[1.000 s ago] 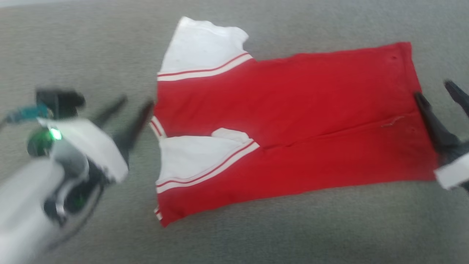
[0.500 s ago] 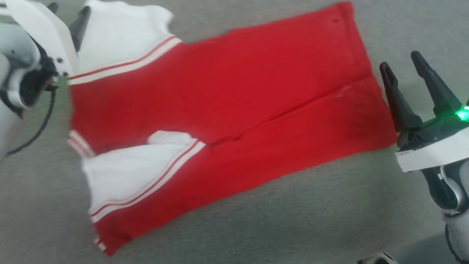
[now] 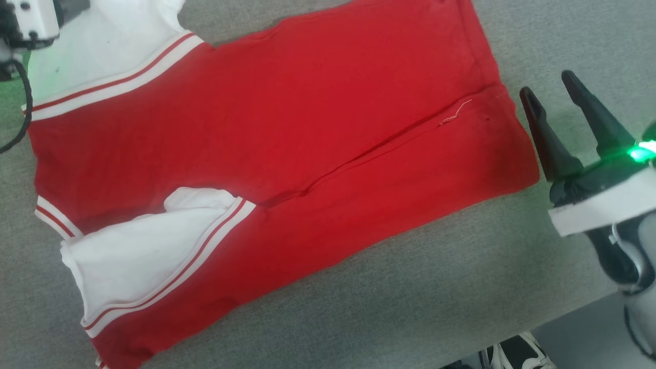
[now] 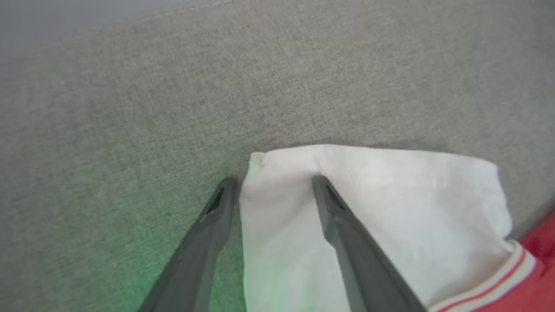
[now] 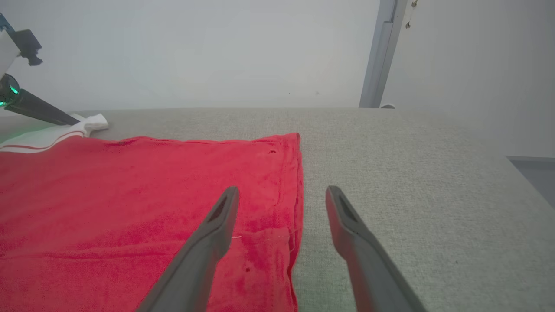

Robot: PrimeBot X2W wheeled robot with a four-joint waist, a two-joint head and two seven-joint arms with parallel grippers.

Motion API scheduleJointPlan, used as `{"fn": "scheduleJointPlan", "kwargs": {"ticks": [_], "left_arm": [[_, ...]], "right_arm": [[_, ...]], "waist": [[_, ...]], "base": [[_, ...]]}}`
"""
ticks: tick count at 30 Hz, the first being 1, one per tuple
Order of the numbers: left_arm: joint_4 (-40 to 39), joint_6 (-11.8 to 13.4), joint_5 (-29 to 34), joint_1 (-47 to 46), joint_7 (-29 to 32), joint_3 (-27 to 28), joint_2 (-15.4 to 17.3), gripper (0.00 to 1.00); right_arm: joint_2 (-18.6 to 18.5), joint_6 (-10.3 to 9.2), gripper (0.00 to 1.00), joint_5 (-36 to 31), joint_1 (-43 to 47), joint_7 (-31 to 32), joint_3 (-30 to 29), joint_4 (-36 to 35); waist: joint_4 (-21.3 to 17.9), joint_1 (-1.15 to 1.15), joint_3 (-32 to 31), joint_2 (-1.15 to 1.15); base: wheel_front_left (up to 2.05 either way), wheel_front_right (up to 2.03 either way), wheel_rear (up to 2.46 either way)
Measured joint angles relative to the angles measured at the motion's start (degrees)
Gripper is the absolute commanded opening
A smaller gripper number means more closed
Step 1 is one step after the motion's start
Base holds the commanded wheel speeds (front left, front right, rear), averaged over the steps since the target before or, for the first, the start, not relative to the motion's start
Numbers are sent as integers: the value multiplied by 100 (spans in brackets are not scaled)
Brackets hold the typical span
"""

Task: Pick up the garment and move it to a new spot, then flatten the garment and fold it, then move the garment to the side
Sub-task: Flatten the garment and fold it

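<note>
Overall: a red shirt [image 3: 287, 128] lies spread flat on a grey cloth surface [image 3: 410, 287], collar end to the left, hem [image 3: 492, 66] to the right.
Far sleeve [image 4: 390, 195]: white, with red-and-white striped trim where it meets the red body; it lies flat at the far left.
Near sleeve [image 3: 133, 256]: white, folded in over the red body at the near left.
Crease [image 3: 359, 154]: a long fold line runs across the body from the near sleeve toward the hem, with a loose pale thread [image 3: 456, 111] near its right end.
Left gripper [image 4: 273, 180]: jaws apart, straddling the outer corner of the far sleeve; one finger is over the grey cloth, the other over the white fabric. Whether the tips press down, I cannot tell.
Right gripper [image 3: 549, 86]: jaws spread wide and holding nothing, just beside the hem at the right.
Background: a pale wall [image 5: 195, 52] rises behind the far edge of the surface.
</note>
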Motion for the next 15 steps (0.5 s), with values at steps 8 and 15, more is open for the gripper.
{"fn": "scheduleJointPlan", "kwargs": {"ticks": [8,15], "left_arm": [[-23,-80,-48,-231,105,-14,-357,0],[-19,-292,-2,-455,-47,-54,-722,0]], "right_arm": [[-465,0,100,671,-1525,1517,624,581],[-611,0,100,1280,-2975,2657,1023,1555]], "waist": [[219,0,155,0],[560,0,340,0]], "base": [[0,0,0],[0,0,0]]}}
